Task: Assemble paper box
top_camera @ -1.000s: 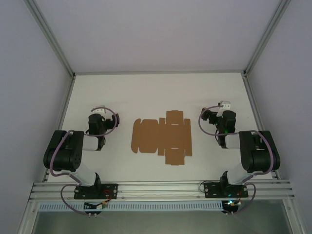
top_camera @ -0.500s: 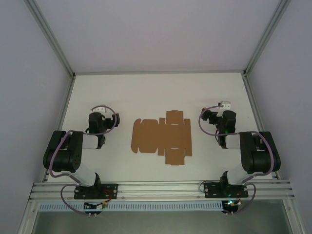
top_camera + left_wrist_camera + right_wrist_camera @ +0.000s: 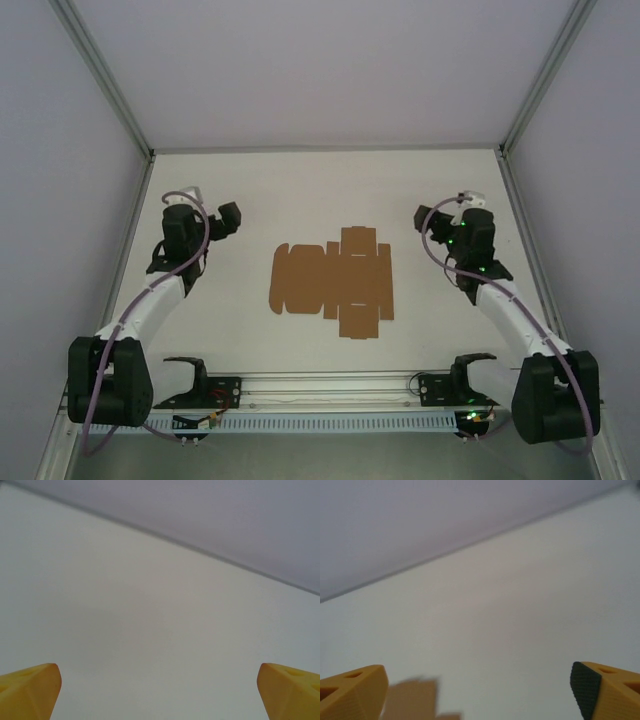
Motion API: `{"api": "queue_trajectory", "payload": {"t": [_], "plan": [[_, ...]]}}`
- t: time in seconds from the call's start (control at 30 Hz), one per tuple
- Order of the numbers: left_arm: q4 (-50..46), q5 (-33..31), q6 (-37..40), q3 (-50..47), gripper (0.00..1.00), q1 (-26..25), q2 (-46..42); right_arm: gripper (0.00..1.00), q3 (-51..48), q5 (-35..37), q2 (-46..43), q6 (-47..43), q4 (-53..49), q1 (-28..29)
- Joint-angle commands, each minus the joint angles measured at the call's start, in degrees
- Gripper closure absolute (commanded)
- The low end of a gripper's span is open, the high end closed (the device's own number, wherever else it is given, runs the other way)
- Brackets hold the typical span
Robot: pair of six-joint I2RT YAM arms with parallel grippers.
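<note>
Table (image 3: pixel 300 190): white, plain matte top. On it, centre of the frame: one paper box (image 3: pixel 332 282), brown kraft, lying flat as an unfolded die-cut sheet, flaps and tabs spread out.

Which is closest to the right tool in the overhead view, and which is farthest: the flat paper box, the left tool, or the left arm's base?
Measured from the right tool:
1. the paper box, lying flat mid-table, just to the left of that tool.
2. the left tool, across the sheet on the left side.
3. the left arm's base, at the near left edge.
</note>
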Motion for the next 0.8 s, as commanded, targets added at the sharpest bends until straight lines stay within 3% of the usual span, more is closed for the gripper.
{"api": "queue_trajectory", "payload": {"t": [0.0, 0.13, 0.27, 0.37, 0.5, 0.77], "plan": [[-14.16, 4.87, -8.51, 0.88, 0.0, -2.23, 0.46, 0.13, 4.86, -2.32, 3.38, 9.7, -20.97, 7.79], [-18.49, 9.63, -9.41, 1.0, 0.0, -5.46, 4.25, 0.33, 8.25, -1.74, 11.19, 16.19, -28.32, 13.71], [-17.67, 15.02, -11.38, 0.55, 0.0, -7.7, 7.67, 0.52, 7.88, -8.31, 17.76, 18.72, -21.88, 14.5], [-16.58, 19.4, -12.15, 1.17, 0.0, -9.53, 11.04, 0.62, 9.77, -8.86, 22.85, 19.08, -21.03, 14.86], [-15.76, 20.88, -12.41, 2.2, 0.0, -11.62, 14.82, 0.68, 10.36, -10.52, 27.87, 20.14, -20.43, 14.75], [-14.13, 25.41, -11.88, 5.36, 0.0, -14.31, 22.17, 0.75, 8.71, -5.81, 35.5, 24.06, -22.9, 14.62]]}}
